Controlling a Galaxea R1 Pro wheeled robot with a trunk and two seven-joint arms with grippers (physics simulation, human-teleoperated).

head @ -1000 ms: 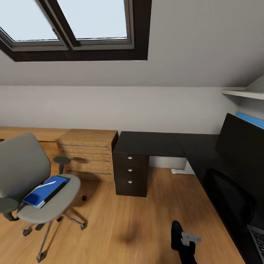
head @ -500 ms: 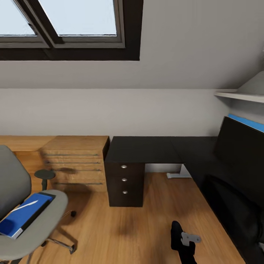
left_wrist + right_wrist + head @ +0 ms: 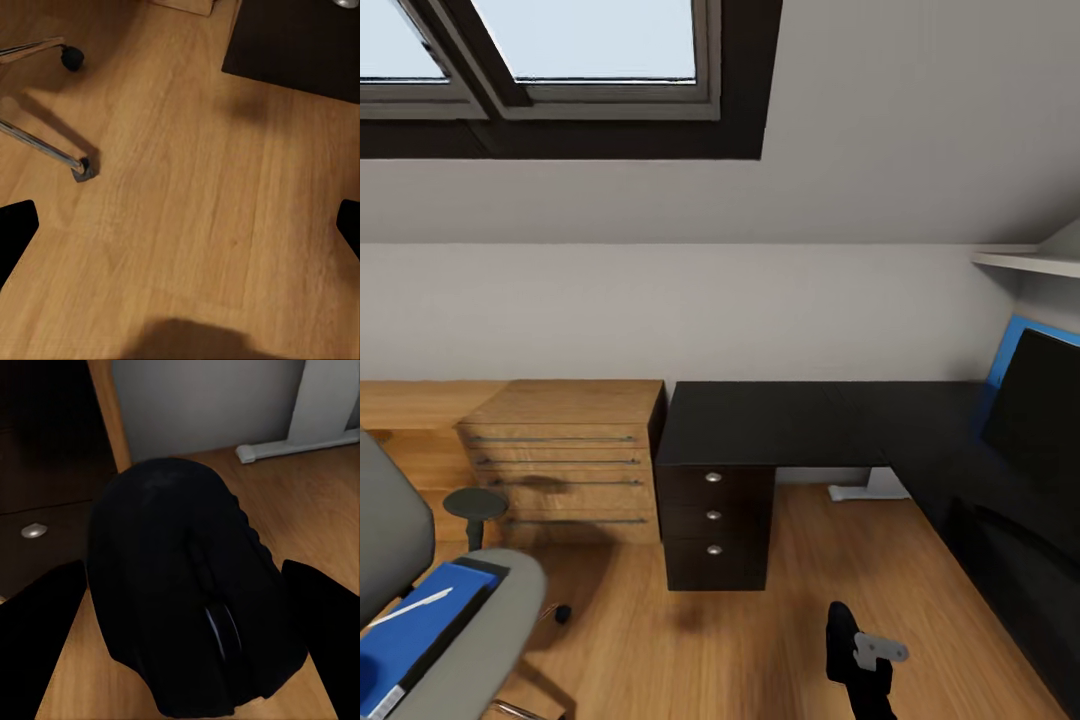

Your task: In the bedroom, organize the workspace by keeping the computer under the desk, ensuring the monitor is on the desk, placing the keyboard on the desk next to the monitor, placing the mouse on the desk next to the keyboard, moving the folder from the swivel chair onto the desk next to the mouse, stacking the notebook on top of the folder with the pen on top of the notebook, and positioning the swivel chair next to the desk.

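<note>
Mouse (image 3: 191, 592) sits clamped between right jaws; head camera shows desk (image 3: 780, 420).

No text, label, brand, number or sign can be read anywhere; the blue folder (image 3: 405, 640) on the swivel chair (image 3: 470, 625) has a plain cover, and a pale patch at its lower corner is too small to make out. The desk (image 3: 760, 425) drawer fronts carry only round silver knobs; the black mouse (image 3: 191, 592) seen in the right wrist view bears no legible marking.
</note>
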